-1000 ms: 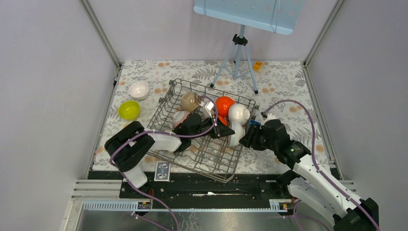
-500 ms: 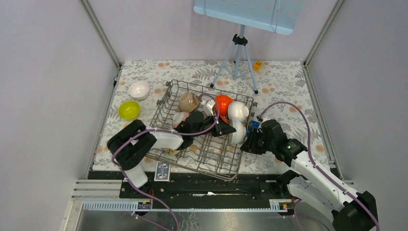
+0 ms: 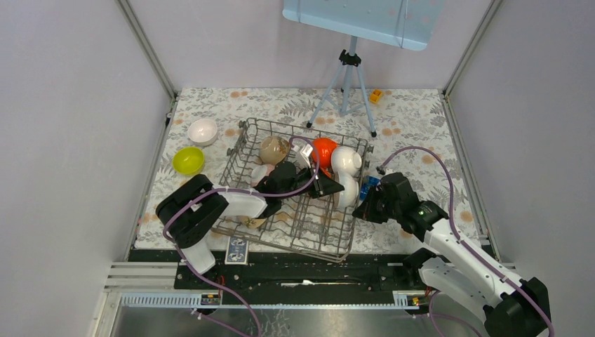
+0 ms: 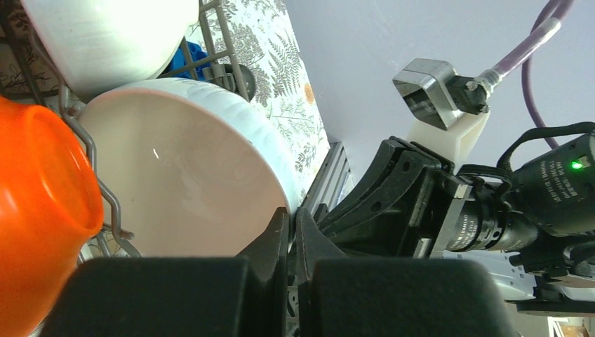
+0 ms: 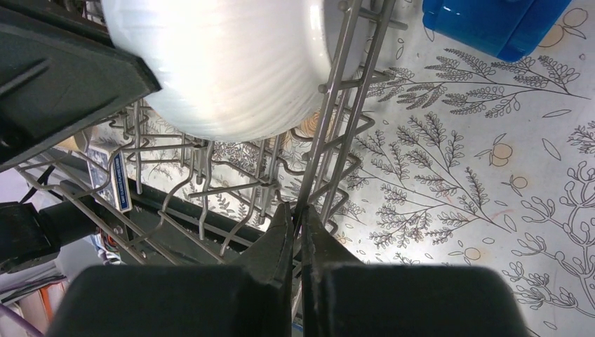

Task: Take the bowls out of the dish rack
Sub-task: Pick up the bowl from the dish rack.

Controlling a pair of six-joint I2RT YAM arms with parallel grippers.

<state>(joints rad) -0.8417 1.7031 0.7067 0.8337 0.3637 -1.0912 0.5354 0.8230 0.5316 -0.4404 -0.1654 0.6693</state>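
On the left gripper [image 4: 291, 223] the black fingers are pressed together, tips touching the rim of a glossy white round bowl with a pinkish inside [image 4: 182, 175]; whether the rim is pinched cannot be told. That bowl stands on edge in the large grey wire dish rack [image 3: 295, 223], just beside a glossy orange-red bowl [image 4: 35, 210]. On the right gripper [image 5: 296, 214] the fingers are closed too, meeting at an upright wire of the rack's right wall; a hold on it is unclear. A lime-yellow bowl [image 3: 188, 160] and a small white bowl [image 3: 203, 130] sit on the floral tablecloth [image 3: 421, 133], left of the rack.
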